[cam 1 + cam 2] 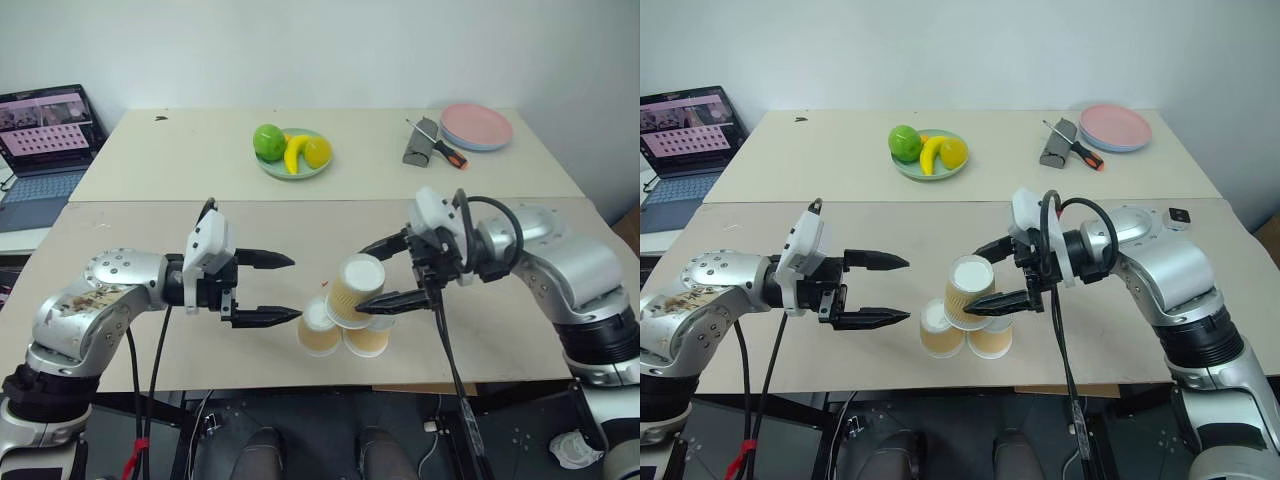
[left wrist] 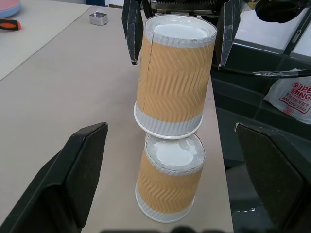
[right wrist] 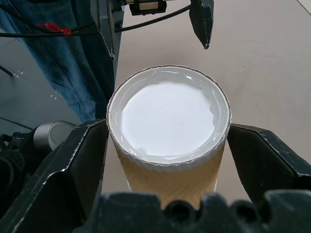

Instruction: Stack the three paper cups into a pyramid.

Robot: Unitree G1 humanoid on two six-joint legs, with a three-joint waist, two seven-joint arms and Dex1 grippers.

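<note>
Three paper cups stand near the front edge of the table (image 1: 150,330), all inverted (white bases up, rims down). The two lower cups (image 1: 319,327) (image 1: 367,337) sit side by side, touching, each with its long axis vertical. The top cup (image 1: 355,290) rests across their bases, so the pyramid is formed; its axis leans slightly off vertical in the head views, base tipped away from the robot. The right gripper (image 1: 387,270) brackets the top cup with one finger on each side; in the right wrist view each finger presses against the cup wall, so the jaws grip the cup. The left gripper (image 1: 272,288) hovers just left of the stack, pointing toward it, jaws wide apart and empty.
</note>
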